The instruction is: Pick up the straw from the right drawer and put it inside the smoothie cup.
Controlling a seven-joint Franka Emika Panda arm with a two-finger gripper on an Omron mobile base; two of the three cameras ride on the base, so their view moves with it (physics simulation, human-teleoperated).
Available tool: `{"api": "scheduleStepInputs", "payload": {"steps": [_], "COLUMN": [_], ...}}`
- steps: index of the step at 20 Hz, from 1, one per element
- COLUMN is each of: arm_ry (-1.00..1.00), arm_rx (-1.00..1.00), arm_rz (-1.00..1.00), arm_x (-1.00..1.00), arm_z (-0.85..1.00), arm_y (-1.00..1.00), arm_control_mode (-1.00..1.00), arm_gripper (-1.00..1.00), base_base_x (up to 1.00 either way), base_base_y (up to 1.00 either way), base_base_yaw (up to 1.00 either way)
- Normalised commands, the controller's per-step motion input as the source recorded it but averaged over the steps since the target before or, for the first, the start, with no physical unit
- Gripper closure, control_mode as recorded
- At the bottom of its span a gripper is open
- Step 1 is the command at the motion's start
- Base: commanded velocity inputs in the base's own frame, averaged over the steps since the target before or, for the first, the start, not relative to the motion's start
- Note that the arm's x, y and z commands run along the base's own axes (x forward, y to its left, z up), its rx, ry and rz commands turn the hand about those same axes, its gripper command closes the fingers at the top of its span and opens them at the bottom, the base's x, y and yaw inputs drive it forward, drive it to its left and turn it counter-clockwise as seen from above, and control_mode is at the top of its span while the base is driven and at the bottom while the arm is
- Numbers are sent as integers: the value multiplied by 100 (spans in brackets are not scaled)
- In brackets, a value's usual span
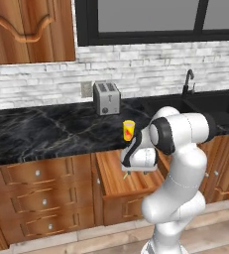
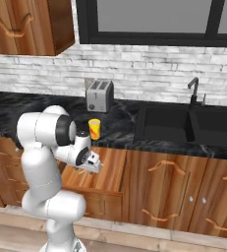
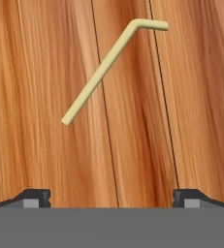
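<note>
The straw [image 3: 101,72] lies flat on the plank floor of the right drawer [image 3: 45,72], a thin pale tan stick with a short bent end, slanting across the hand view. My gripper [image 3: 111,198] hangs above it, pointing down, fingers wide apart and empty; the straw is ahead of the fingertips, not between them. From the base views, the gripper [image 1: 131,171] [image 2: 93,170] hovers over the pulled-out drawer [image 1: 117,179] [image 2: 110,170]. The yellow smoothie cup [image 1: 129,130] [image 2: 94,129] stands upright on the black counter edge just behind the drawer.
A silver toaster [image 1: 106,97] [image 2: 99,95] stands at the wall behind the cup. A black sink [image 2: 184,123] with faucet [image 1: 187,82] lies to the right. Three stacked drawer fronts [image 1: 41,201] are left of the open drawer.
</note>
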Motion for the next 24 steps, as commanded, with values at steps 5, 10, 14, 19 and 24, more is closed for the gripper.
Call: {"api": "scheduleStepInputs", "payload": {"steps": [5, 10, 14, 19, 24], "arm_ry": [-3, -5, -4, -3, -4], "arm_rx": [0, -1, 0, 0, 0], "arm_rz": [-1, 0, 0, 0, -1], "arm_x": [15, 15, 20, 23, 21], "arm_z": [-24, -26, -21, -17, -17], "arm_y": [4, 9, 7, 2, 3], "arm_control_mode": [-100, -100, -100, -100, -100], "arm_gripper": [-100, -100, -100, -100, -100], "base_base_x": [0, 0, 0, 0, 0], "base_base_y": [0, 0, 0, 0, 0], "base_base_yaw": [0, 0, 0, 0, 0]}}
